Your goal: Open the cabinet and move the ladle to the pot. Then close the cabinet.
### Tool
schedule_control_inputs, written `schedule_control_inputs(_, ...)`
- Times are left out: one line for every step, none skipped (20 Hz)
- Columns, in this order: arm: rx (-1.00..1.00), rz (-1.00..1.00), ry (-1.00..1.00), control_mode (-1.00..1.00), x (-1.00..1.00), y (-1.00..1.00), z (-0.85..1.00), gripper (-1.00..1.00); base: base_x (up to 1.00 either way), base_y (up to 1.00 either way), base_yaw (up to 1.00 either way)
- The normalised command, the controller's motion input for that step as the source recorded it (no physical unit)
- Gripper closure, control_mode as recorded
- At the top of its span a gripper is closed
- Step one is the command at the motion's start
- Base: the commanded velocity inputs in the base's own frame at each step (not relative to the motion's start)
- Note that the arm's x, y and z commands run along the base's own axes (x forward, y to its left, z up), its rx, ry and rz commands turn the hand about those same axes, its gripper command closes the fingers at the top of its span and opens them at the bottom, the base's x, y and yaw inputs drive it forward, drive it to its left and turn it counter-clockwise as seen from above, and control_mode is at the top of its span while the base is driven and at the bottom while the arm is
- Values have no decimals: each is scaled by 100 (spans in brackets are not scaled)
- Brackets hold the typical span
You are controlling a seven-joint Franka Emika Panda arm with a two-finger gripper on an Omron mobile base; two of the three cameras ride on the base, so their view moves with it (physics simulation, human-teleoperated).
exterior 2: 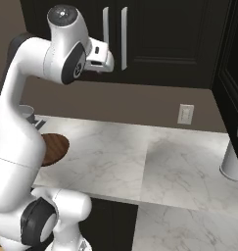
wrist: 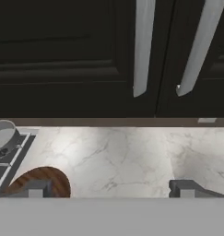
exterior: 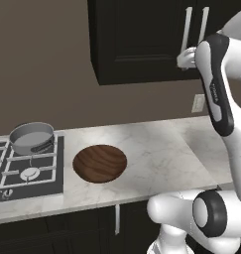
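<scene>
The cabinet (exterior: 142, 39) hangs on the wall above the bench (exterior: 151, 149), and both of its dark doors are shut. Two long pale handles (wrist: 143, 46) run down the doors, side by side, near where the doors meet. The robot's hand is lifted up high in front of the cabinet, close to the bottom ends of those handles. Its jaws are spread wide apart and hold nothing; in the hand view the two dark tips (wrist: 35, 188) sit far from each other at the bottom. The jaws are not touching the handles. The grey pot (exterior: 31, 137) sits on the black stove (exterior: 28, 173) at the left end of the bench. Just beside the stove lies a wide brown wooden dish (exterior: 99, 162), flat on the pale marble top. The ladle cannot be seen with the doors shut. A small white wall plug (exterior 2: 185, 113) is on the brown wall under the cabinet.
</scene>
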Motion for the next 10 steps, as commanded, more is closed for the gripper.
schedule_control_inputs(0,0,-24,-100,0,0,26,-100,0,0,0)
schedule_control_inputs(0,0,-20,-100,0,0,29,-100,0,0,0)
schedule_control_inputs(0,0,-20,-100,0,0,26,-100,0,0,0)
schedule_control_inputs(0,0,-24,-100,0,0,29,-100,0,0,0)
schedule_control_inputs(0,0,-19,-100,0,0,29,-100,0,0,0)
schedule_control_inputs(0,0,-15,-100,0,0,34,-100,0,0,0)
schedule_control_inputs(0,0,-10,-100,0,0,36,-100,0,0,0)
schedule_control_inputs(0,0,-9,-100,0,0,33,-100,0,0,0)
schedule_control_inputs(0,-1,-8,-100,0,0,29,-100,0,0,0)
schedule_control_inputs(0,-1,-7,-100,0,0,22,-100,0,0,0)
